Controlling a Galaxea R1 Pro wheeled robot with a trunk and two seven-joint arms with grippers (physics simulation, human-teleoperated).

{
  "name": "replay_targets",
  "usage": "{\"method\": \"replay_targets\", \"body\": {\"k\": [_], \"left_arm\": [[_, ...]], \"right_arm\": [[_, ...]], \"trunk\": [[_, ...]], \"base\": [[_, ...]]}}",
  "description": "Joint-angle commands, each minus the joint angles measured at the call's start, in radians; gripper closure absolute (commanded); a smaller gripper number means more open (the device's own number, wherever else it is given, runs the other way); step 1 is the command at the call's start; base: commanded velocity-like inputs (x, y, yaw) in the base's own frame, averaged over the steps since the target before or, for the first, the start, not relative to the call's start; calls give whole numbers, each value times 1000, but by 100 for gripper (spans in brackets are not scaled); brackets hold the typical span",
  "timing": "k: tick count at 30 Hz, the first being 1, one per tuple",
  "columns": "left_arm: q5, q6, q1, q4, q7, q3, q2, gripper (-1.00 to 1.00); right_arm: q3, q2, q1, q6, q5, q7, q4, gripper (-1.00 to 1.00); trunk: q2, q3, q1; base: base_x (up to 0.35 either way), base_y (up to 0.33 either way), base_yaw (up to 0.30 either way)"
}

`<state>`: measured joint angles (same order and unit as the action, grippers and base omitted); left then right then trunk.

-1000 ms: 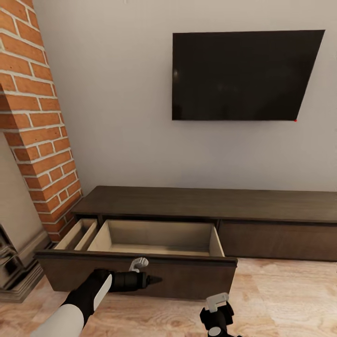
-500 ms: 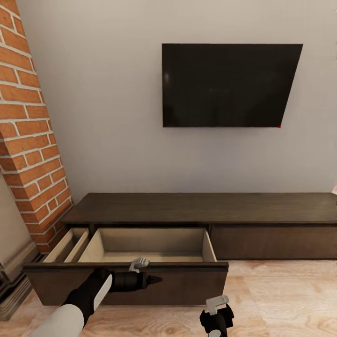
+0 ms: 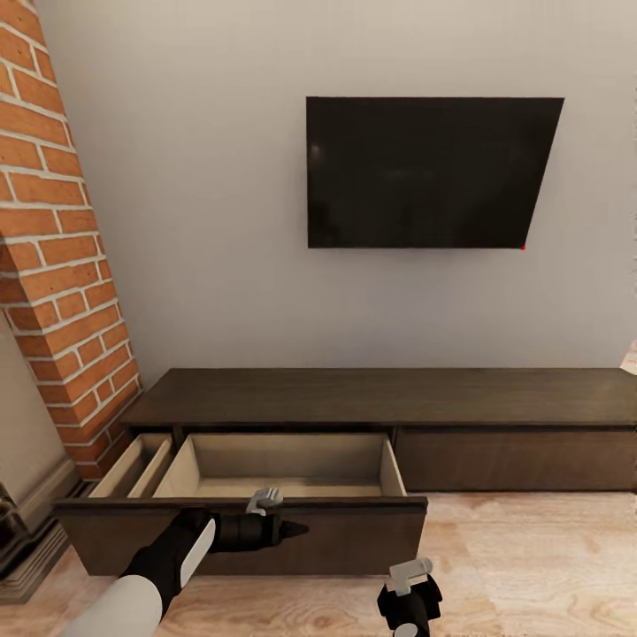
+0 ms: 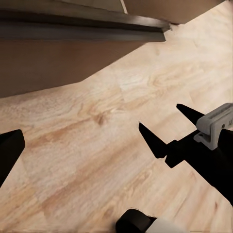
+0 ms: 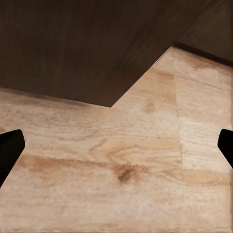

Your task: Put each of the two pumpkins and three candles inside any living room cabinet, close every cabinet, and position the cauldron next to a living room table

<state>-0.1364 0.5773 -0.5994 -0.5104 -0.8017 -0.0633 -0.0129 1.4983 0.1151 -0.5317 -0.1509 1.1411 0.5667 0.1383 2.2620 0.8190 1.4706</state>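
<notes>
The cabinet (image 3: 380,398) is the long, low dark-wood unit against the grey wall, its left drawer (image 3: 243,522) pulled out with the pale interior bare. With no handle, the stiff, likely heavy front is best pushed flat or hooked at its top edge. Nearest, the left gripper (image 3: 276,529) and the right gripper (image 3: 409,591) hover over the plank floor (image 3: 531,566), jaws spread, holding nothing. Behind are a brick chimney (image 3: 62,257) and a black TV (image 3: 425,172).

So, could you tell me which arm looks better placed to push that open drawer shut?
Probably the left: the left gripper sits right at the open drawer's front panel, while the right gripper hangs lower, over the floor near the drawer's corner.
</notes>
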Motion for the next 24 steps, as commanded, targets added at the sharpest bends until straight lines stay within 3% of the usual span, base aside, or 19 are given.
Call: {"method": "replay_targets", "body": {"k": [1,13,20,24], "left_arm": [[-10,9,0,-1,2,-3,1,-100],[-11,9,0,0,2,-3,1,-100],[-11,9,0,0,5,-3,1,-100],[-11,8,0,0,32,-3,0,-100]], "right_arm": [[7,0,-1,-5,11,3,1,-100],[9,3,-1,-5,11,2,3,-100],[10,5,2,-5,11,-4,4,-100],[9,3,3,-4,11,-117,2,-100]], "trunk": [[-7,-2,-5],[-91,-40,-51],[-140,-62,-77],[-168,-74,-93]], "base": [[-291,0,0],[-316,0,0],[-87,0,0],[-6,0,0]]}}
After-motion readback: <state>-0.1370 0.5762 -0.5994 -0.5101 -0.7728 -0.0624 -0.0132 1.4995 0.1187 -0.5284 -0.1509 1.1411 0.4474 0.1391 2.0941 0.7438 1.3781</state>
